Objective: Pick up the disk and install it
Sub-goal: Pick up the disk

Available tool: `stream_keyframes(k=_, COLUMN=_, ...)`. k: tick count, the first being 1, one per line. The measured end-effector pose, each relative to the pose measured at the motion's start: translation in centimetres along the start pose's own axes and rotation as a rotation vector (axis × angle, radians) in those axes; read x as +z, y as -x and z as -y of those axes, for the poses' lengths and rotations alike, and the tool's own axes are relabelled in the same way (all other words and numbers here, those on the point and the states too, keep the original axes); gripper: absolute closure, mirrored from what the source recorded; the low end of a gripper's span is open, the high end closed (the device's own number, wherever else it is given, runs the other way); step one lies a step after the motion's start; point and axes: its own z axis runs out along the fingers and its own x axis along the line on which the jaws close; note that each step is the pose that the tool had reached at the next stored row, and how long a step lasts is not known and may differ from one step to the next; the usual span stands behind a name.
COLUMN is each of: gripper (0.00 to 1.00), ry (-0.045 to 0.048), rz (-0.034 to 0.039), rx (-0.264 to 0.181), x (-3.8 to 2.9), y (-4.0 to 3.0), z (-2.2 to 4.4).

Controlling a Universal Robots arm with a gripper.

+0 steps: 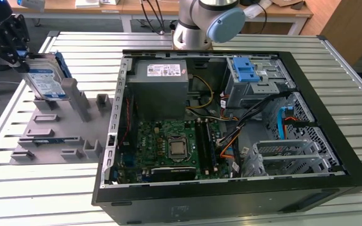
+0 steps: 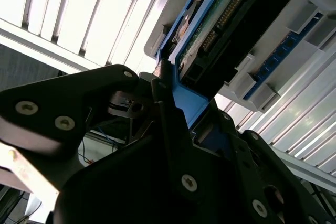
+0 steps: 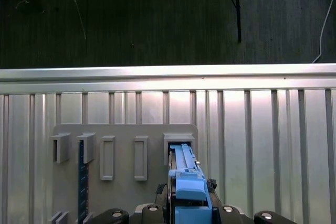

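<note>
One slatted metal table (image 1: 55, 197) carries everything. Open computer case (image 1: 231, 193) lies on its side at the exterior view's right. Grey slotted fixture (image 1: 55, 136) lies just beside it, at the exterior view's left. Disk (image 1: 45, 80) stands on edge at the fixture's far end, slightly tilted, label showing; can't tell if it's seated in the slot. Gripper (image 1: 19, 55) is clamped on the disk's upper end. Both wrist views show the blue rail frame (image 2: 184, 98) (image 3: 186, 182) pinched between its fingers (image 2: 160, 103).

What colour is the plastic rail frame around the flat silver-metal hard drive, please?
Blue; the rail frame shows best in the second wrist view.
</note>
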Motion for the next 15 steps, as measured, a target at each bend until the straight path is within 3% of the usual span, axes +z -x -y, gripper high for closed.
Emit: stream_keyframes(k=15, gripper=0.63, ry=0.0, rz=0.0, rx=0.0, x=-0.82, y=0.01, z=-0.01)
